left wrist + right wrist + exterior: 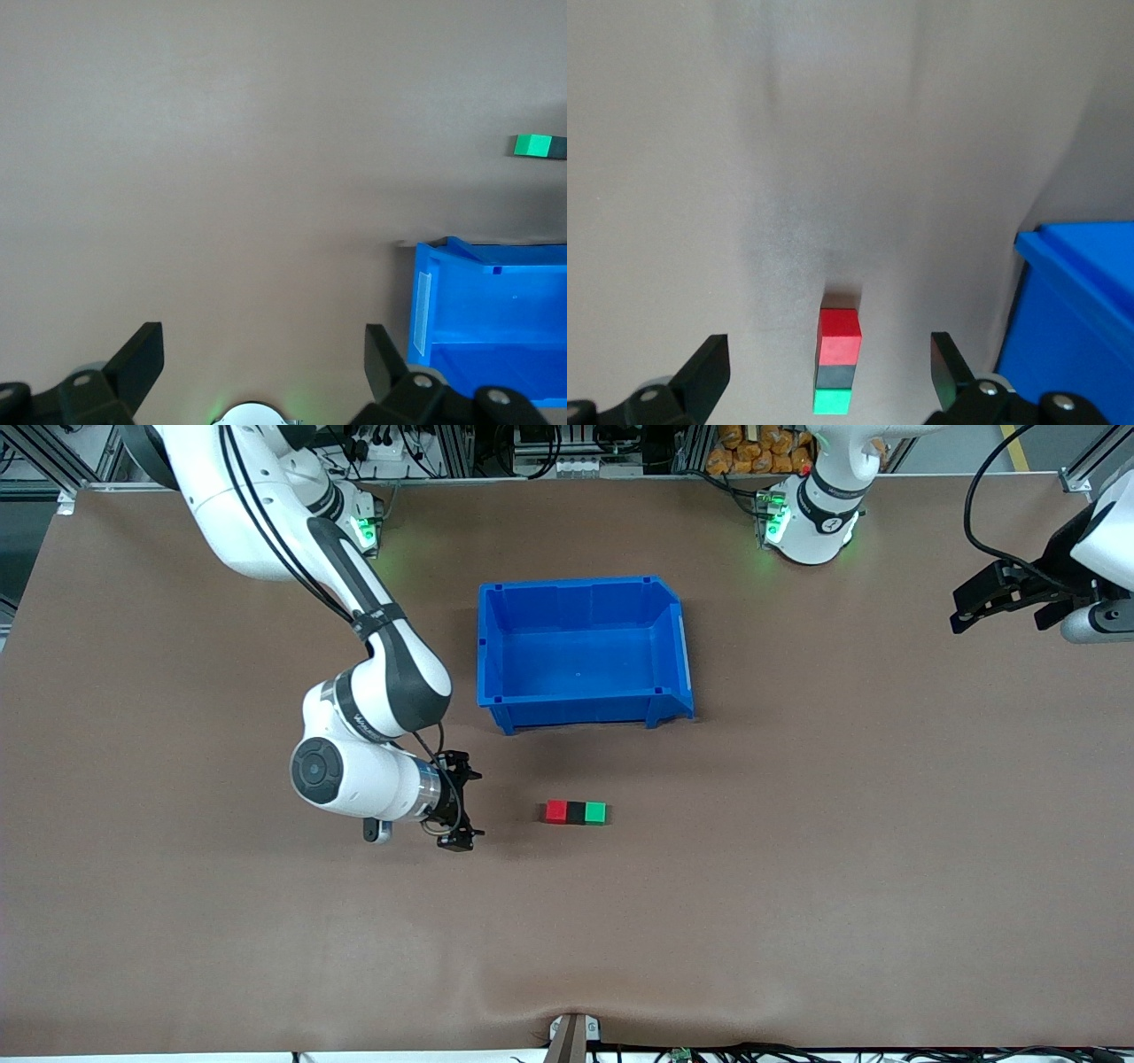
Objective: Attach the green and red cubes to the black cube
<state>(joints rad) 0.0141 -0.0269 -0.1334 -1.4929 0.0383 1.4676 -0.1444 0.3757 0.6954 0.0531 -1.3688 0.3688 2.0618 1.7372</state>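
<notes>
The red cube (pixel 555 811), black cube (pixel 576 812) and green cube (pixel 595 812) are lying joined in a row on the tabletop (pixel 797 868) with the red end pointing at the released, empty right pincer (pixel 462 812) just beside it, while the left pincer (pixel 1005 602), also released, is waiting well apart.

The brown bench (pixel 797 886) had a matt, cloth-like cover. The blue plastic bin (pixel 673 646) looked smooth and slightly glossy; the small red cube (pixel 556 811) and green cube (pixel 595 812) looked matt.

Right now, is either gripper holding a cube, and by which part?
Nothing is held. The right gripper and left gripper are open; the cube row sits free.
</notes>
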